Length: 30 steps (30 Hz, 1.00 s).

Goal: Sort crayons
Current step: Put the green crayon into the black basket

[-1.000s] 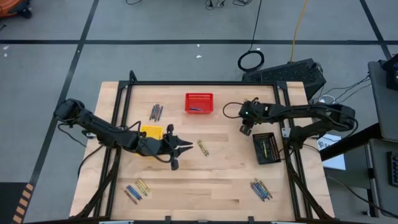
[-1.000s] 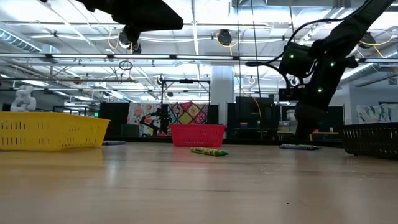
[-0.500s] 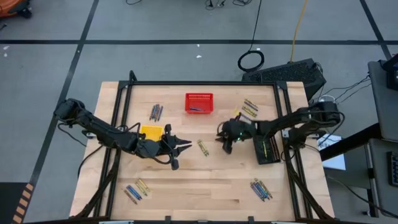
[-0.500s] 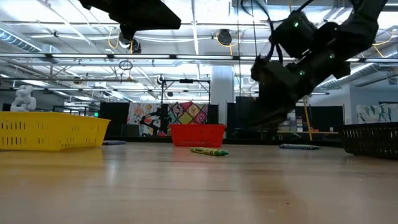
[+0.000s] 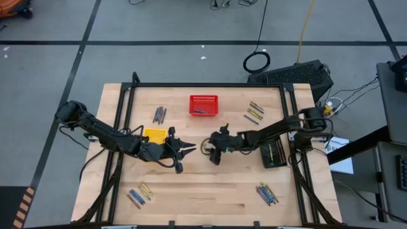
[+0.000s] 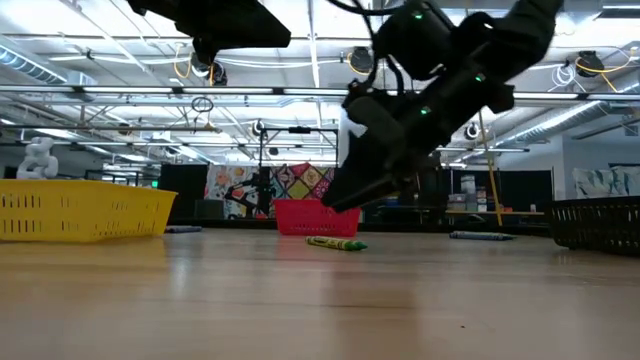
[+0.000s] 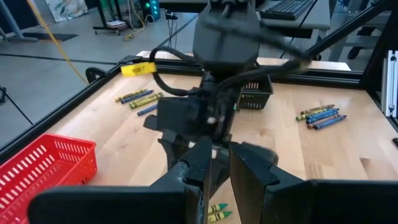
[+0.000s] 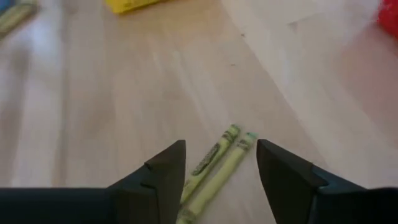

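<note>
Right claw [image 8: 221,171] hung spread over two yellow-green crayons [image 8: 214,163] lying on the bench [image 8: 112,106] between its fingers (nothing held). Reaching step; next: lower, pinch one.

Bright, even overhead light; ceiling lamps glare above the red basket [image 6: 317,216] in the low view, the right gripper [image 8: 221,171] view smeared with motion blur
</note>
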Available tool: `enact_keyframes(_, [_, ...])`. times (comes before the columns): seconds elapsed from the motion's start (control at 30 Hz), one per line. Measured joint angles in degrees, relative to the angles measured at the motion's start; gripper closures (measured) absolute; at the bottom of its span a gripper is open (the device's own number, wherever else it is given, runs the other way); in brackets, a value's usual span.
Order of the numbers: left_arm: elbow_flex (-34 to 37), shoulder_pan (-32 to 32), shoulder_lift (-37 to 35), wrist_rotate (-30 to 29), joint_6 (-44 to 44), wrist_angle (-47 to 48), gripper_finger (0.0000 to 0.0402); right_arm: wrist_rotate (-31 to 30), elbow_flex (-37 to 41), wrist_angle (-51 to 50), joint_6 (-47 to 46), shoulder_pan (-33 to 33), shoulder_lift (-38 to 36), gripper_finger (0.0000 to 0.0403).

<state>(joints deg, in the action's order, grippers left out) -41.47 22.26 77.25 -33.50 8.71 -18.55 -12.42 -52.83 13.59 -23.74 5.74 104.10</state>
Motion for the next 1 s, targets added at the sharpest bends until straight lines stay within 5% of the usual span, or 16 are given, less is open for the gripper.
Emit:
enact_keyframes(0.67, [0.0, 0.0, 0.0, 0.0, -0.1, -0.1, 0.0343, -4.1, -2.7, -4.4, -3.3, 0.0, 5.5, 0.0232])
enact_keyframes(1.0, [0.0, 0.0, 0.0, 0.0, -0.1, -0.1, 0.0343, -7.2, -2.7, -9.9, -1.7, 0.0, 2.6, 0.0232])
